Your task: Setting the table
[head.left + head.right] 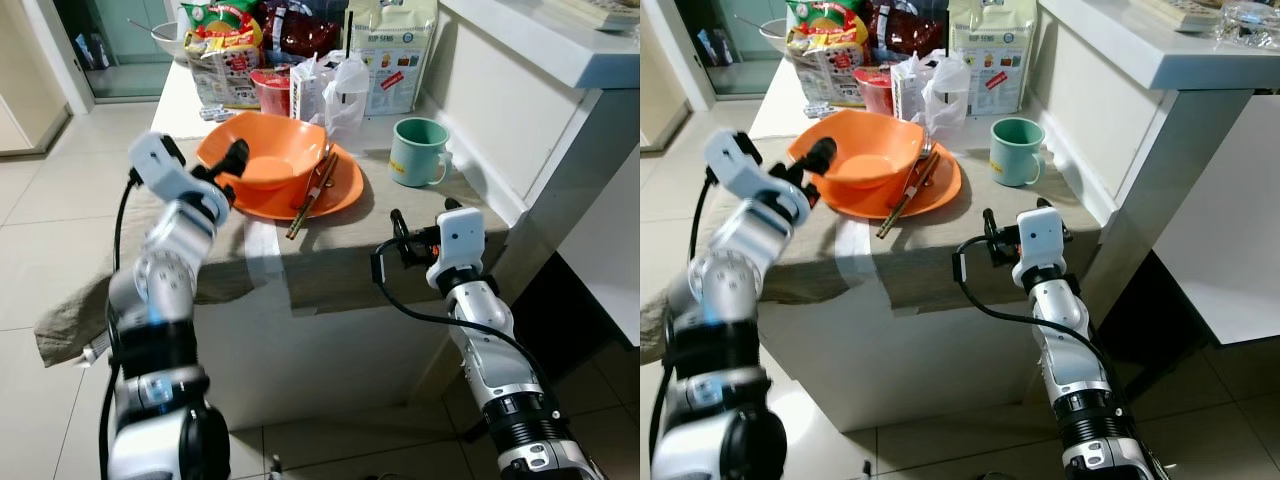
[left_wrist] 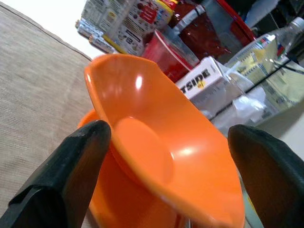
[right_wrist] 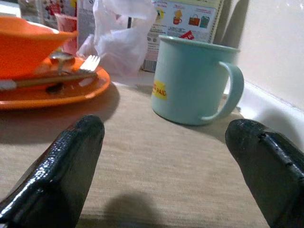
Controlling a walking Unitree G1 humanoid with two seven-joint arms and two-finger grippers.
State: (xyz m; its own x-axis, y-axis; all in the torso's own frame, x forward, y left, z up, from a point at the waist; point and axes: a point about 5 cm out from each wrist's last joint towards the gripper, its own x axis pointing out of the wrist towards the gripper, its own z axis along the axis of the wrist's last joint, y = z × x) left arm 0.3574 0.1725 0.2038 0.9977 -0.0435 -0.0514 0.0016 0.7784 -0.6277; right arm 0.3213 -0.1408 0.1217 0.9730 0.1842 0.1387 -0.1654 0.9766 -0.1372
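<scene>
Step in hand: looks like the left hand (image 1: 236, 160) is lining up on the orange bowl (image 1: 262, 152), so probably about to grab it by the rim.

How to do it well: honestly the rim is thin and slopes outward, so one finger should go inside the bowl and one outside, then pinch square on the edge. Lifting straight up matters too, since the bowl sits tilted on the orange plate (image 1: 340, 190) with chopsticks (image 1: 312, 192) and a fork (image 3: 89, 62) right beside it. Drag it sideways and the cutlery likely goes flying.

Bowl vs left hand: the near rim sits between the two spread fingers (image 2: 71, 161) in the left wrist view, fingers wide apart and holding nothing. Whether a fingertip already touches the rim is hard to call.

Right hand: the right hand (image 1: 402, 240) hovers over the front part of the tabletop (image 1: 330, 270), fingers wide apart, empty.

Mug: the mint green mug (image 1: 418, 152) stands upright straight ahead of the right hand, well apart from it, handle towards the wall.

Clutter: food packets (image 1: 225, 50) and a plastic bag (image 1: 340, 85) crowd right behind the plate, so not much room back there.
</scene>
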